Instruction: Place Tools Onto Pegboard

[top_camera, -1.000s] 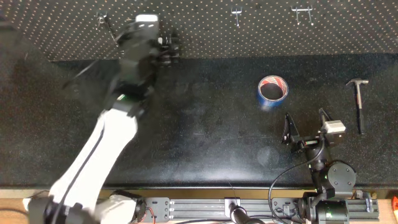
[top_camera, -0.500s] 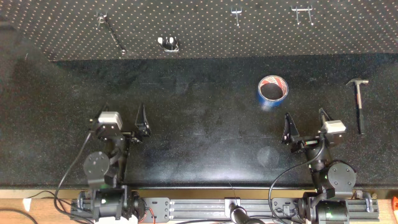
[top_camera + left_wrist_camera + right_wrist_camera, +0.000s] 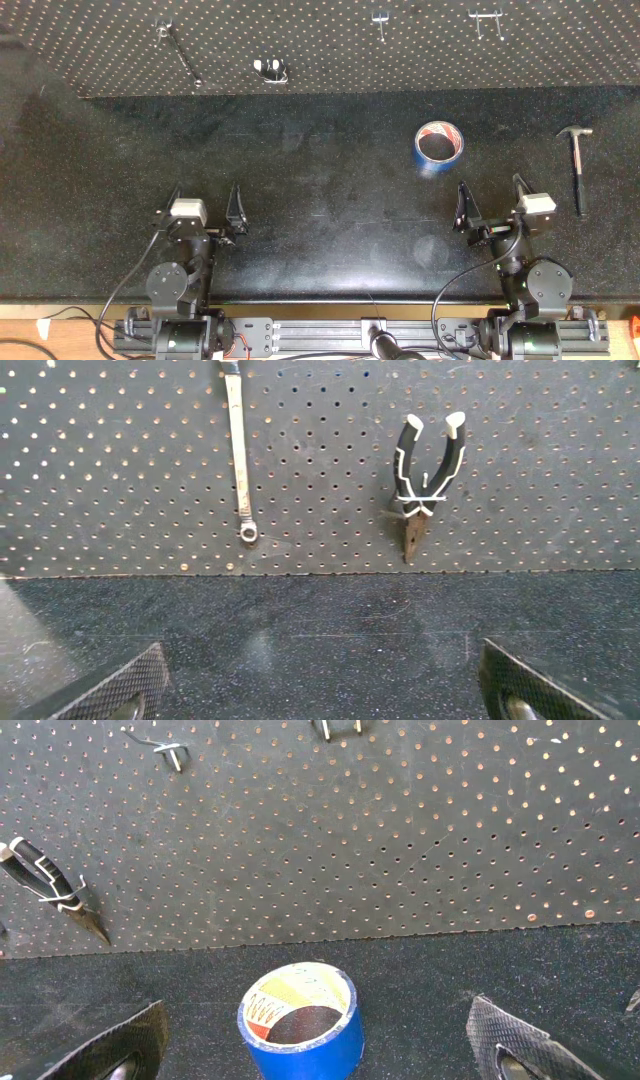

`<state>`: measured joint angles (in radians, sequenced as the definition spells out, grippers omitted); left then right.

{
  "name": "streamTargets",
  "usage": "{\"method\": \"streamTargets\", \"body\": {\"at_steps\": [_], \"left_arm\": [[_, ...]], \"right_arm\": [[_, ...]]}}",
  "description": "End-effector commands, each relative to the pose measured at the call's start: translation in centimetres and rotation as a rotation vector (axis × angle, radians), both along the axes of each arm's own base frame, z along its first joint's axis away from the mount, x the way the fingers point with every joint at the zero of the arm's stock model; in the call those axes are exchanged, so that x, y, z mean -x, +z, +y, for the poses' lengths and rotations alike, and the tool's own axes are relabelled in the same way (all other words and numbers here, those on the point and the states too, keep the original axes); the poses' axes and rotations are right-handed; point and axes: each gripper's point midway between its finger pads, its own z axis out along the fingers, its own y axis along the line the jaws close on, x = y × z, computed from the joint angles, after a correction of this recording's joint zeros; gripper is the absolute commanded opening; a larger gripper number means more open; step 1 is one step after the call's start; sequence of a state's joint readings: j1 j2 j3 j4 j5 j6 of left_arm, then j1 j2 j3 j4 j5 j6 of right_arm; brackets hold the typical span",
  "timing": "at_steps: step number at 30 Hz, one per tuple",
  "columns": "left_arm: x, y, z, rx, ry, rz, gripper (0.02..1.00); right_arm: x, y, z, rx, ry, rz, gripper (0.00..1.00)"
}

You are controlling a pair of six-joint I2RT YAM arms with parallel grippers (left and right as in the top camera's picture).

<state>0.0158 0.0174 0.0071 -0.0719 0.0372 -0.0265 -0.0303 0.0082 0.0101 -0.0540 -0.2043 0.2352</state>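
- While both arms sit folded near the bottom edge of the top view, the left gripper (image 3: pixel 205 192) is at lower left and the right gripper (image 3: pixel 490 188) at lower right, both over the black table mat (image 3: pixel 320 200).
- The left gripper's fingers (image 3: pixel 112 686) are spread wide with nothing between them. In its wrist view they appear only at the two bottom corners, with bare mat across the gap.
- The right gripper is also spread wide and holds nothing, with its fingers (image 3: pixel 520 1040) likewise at the bottom corners of its wrist view.
- The pegboard (image 3: pixel 330 45) runs across the top of the top view.
- A wrench (image 3: pixel 183 55) hangs on it at upper left. In the left wrist view it hangs straight down.
- The pliers (image 3: pixel 270 69) hang just right of the wrench. In the left wrist view their handles point up, spread apart, and the nose points down.
- Two bare hooks remain on the board, one (image 3: pixel 380 20) at upper centre-right and another (image 3: pixel 486 20) further right.
- A roll of blue tape (image 3: pixel 439 145) lies flat on the mat right of centre, directly ahead of the right gripper and near the foot of the board.
- A hammer (image 3: pixel 577 165) lies on the mat near the right edge, with its head toward the board and its handle toward the bottom of the view. It is well apart from the tape.
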Motion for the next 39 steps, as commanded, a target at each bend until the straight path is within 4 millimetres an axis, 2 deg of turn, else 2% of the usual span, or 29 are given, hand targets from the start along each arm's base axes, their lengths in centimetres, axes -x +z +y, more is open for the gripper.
{"method": "streamTargets", "body": {"at_steps": [1,14,16,19,21,22,25,28,31,34,36,39], "left_arm": [[0.1,0.0,-1.1,-0.011,-0.038,-0.003,0.993],[0.1,0.0,-1.1,-0.011,-0.039,-0.002,0.993],[0.1,0.0,-1.1,-0.011,-0.039,-0.003,0.993],[0.1,0.0,-1.1,-0.011,-0.039,-0.002,0.993],[0.1,0.0,-1.1,-0.011,-0.039,-0.003,0.996],[0.1,0.0,-1.1,-0.011,-0.039,-0.002,0.996],[0.1,0.0,-1.1,-0.011,-0.039,-0.003,0.996],[0.1,0.0,-1.1,-0.011,-0.039,-0.002,0.993],[0.1,0.0,-1.1,-0.011,-0.039,-0.003,0.996],[0.1,0.0,-1.1,-0.011,-0.039,-0.002,0.993],[0.1,0.0,-1.1,-0.011,-0.039,-0.003,0.993],[0.1,0.0,-1.1,-0.011,-0.039,-0.003,0.996]], "right_arm": [[0.0,-0.2,0.1,-0.015,0.005,0.003,0.978],[0.0,-0.2,0.1,-0.016,0.001,0.004,0.978],[-0.1,0.2,-0.8,-0.087,-0.055,0.005,0.978],[-2.0,1.3,-0.7,-0.374,-0.077,0.146,0.976],[-4.5,1.2,0.9,-0.389,-0.023,0.311,0.978],[-6.0,0.6,1.7,-0.381,-0.010,0.404,0.976],[-9.7,-0.5,5.5,-0.208,0.074,0.621,0.976],[-12.3,-2.3,7.7,-0.089,0.087,0.765,0.976],[-13.1,-4.9,7.6,0.031,0.000,0.950,0.976],[-13.8,-6.9,8.5,0.118,0.026,1.052,0.976],[-13.4,-8.8,8.4,0.142,0.018,1.146,0.976],[-12.8,-10.1,8.3,0.157,0.015,1.195,0.993]]}}
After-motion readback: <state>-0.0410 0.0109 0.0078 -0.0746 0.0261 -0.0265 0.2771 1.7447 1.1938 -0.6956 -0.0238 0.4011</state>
